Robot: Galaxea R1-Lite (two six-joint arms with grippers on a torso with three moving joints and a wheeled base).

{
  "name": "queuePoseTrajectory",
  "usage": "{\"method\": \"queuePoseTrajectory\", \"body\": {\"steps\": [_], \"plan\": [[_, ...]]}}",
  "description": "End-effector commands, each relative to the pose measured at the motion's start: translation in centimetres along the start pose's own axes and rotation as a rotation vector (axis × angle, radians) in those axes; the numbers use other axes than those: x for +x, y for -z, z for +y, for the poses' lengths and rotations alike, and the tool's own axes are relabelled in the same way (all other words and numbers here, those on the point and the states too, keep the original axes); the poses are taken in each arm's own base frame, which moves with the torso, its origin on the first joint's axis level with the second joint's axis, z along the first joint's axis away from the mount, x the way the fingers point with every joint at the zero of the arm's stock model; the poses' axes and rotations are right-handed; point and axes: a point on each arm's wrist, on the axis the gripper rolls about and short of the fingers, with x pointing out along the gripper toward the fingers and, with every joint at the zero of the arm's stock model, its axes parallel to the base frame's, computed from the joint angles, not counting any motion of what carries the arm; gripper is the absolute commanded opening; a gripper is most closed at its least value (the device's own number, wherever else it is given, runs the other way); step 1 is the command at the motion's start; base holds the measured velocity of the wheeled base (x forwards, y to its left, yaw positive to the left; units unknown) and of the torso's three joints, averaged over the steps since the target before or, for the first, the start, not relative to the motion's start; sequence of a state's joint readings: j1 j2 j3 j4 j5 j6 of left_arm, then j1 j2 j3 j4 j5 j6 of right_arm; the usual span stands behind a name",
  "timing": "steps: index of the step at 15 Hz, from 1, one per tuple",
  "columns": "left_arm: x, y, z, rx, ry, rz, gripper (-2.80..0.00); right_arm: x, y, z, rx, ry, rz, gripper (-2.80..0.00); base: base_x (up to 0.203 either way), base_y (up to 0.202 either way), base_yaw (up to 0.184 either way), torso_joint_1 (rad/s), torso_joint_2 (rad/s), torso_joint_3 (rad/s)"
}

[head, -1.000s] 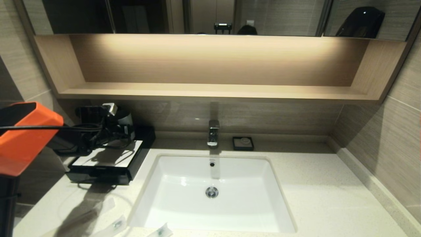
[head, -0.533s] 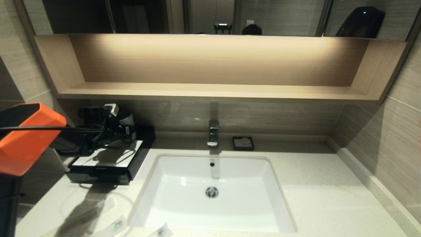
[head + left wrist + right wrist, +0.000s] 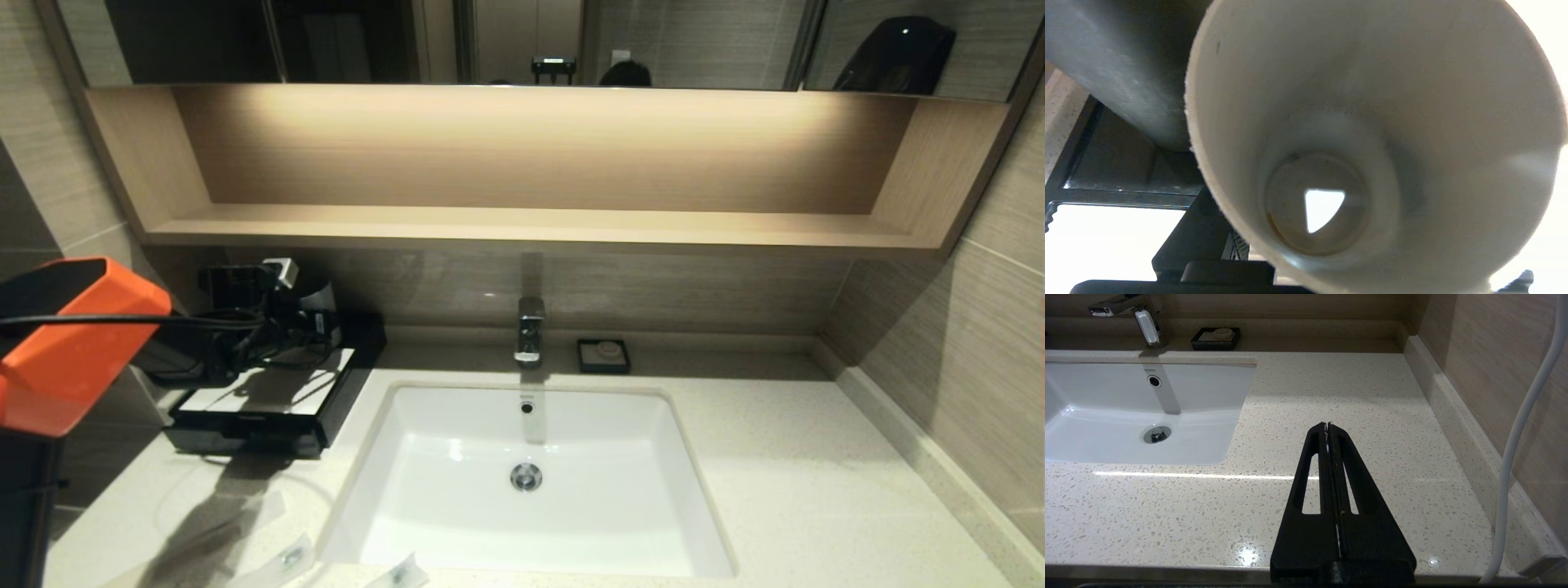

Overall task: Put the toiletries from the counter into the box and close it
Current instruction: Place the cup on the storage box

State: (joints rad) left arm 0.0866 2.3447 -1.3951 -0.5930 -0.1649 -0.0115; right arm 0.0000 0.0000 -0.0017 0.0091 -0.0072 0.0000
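The left pincer (image 3: pixel 314 322) hangs over the back of the box (image 3: pixel 269 392), gripping a white cup (image 3: pixel 1372 143) around its outside, the box's white top just below it. Nearer the counter's (image 3: pixel 775 457) front edge, well short of the pincer, lie two wrapped packets (image 3: pixel 286 559). The right pincer (image 3: pixel 1327 425) hovers pressed together over bare counter beside the basin (image 3: pixel 1126 416).
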Motion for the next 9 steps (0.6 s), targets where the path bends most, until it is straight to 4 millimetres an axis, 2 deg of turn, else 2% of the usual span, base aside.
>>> {"method": "queuePoseTrajectory", "body": {"steps": [1,9], "plan": [[0.09,0.1,0.05,-0.007,0.0,-0.001,-2.8,0.0,0.01,0.0,0.0,0.0,0.0,-2.8,0.0,0.0,0.0,0.0,0.0,0.0],[0.38,-0.21,0.1,-0.006,0.0,-0.016,-2.8,0.0,0.01,0.0,0.0,0.0,0.0,-2.8,0.0,0.0,0.0,0.0,0.0,0.0]]}}
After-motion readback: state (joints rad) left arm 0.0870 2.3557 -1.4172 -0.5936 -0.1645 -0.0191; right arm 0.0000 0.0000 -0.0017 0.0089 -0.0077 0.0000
